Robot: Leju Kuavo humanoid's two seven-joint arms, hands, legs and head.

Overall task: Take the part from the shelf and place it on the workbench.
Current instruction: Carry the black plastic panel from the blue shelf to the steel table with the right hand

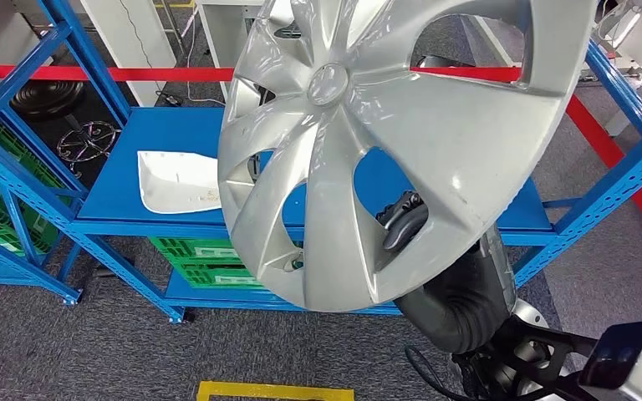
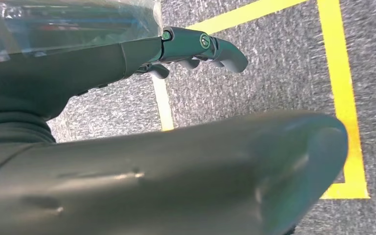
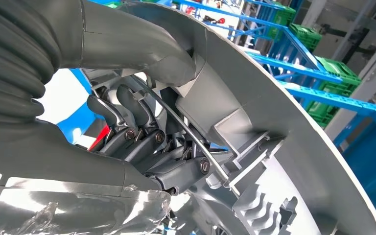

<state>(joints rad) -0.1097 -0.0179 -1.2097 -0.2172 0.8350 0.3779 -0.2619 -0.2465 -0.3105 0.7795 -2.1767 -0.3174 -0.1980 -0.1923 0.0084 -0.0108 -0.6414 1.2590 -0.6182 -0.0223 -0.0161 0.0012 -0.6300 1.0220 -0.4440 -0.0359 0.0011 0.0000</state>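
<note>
Your right hand (image 1: 401, 221) grips the hubcap (image 1: 384, 142) through a spoke opening, lifted clear, near of the shelf (image 1: 125, 188). The left hand (image 2: 196, 49) hangs with fingers loosely apart. When you turn, that wide rim could clip a shelf post and twist loose.

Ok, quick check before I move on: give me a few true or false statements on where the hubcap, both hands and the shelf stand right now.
1. The right hand holds the hubcap. True: its fingers reach through a gap between the spokes.
2. The hubcap lies flat on the shelf. False: it is lifted clear, tilted, close to the head camera.
3. A white part lies on the blue shelf deck. True.
4. The left hand also grips the hubcap. False: it holds nothing and hangs over grey floor with yellow lines.
5. The crates under the deck are red. False: they are green.
</note>
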